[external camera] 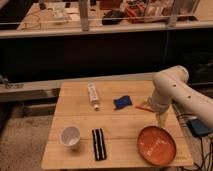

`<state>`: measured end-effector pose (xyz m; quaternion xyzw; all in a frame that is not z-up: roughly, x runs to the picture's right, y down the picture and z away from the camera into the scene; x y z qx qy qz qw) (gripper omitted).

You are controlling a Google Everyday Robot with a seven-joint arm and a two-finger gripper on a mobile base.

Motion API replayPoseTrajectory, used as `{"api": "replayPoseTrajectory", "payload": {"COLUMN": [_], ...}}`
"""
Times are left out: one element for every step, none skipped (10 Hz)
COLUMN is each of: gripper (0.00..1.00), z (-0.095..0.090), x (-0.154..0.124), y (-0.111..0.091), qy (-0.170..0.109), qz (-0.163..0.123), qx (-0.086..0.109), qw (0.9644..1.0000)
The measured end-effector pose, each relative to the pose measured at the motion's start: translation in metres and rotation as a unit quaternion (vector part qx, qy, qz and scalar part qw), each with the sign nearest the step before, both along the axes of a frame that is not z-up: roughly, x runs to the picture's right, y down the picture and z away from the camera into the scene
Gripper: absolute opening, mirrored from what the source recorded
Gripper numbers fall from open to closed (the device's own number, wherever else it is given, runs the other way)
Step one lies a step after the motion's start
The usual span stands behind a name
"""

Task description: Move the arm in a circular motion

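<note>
The thick white arm (175,90) comes in from the right edge and bends at a rounded joint above the right side of the wooden table (117,122). Small dark dots run along its segments. Its narrow pale gripper (161,119) points down, just above the far rim of the orange plate (156,145) and right of a thin orange item (144,107). The gripper holds nothing that I can see.
On the table lie a white tube (92,93), a blue object (122,102), a white cup (70,135) and a black striped object (99,144). A dark device (200,127) sits off the table's right edge. A railing and cluttered benches stand behind.
</note>
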<state>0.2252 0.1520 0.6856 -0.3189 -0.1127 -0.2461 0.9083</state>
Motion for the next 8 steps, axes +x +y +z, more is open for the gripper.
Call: {"api": "replayPoseTrajectory", "payload": {"gripper": [0.8,0.8,0.8,0.8,0.8,0.8,0.8,0.8], "z": [-0.016,-0.031,-0.044,-0.051,-0.056,-0.06,-0.061,-0.061], "x": [-0.019,-0.043,-0.074,-0.097,-0.117,-0.142,-0.159,-0.168], "y": [0.006,0.009,0.01,0.013,0.014,0.014,0.012,0.009], "qy": [-0.018,-0.042,-0.07,-0.087,-0.1,-0.117,-0.13,-0.137], "qz": [-0.008,-0.018,-0.033,-0.045,-0.054,-0.063,-0.069,-0.072], "qx": [0.003,0.006,0.008,0.01,0.009,0.004,0.0,-0.002], "qw": [0.9998,0.999,0.997,0.9951,0.9935,0.9912,0.9891,0.9879]}}
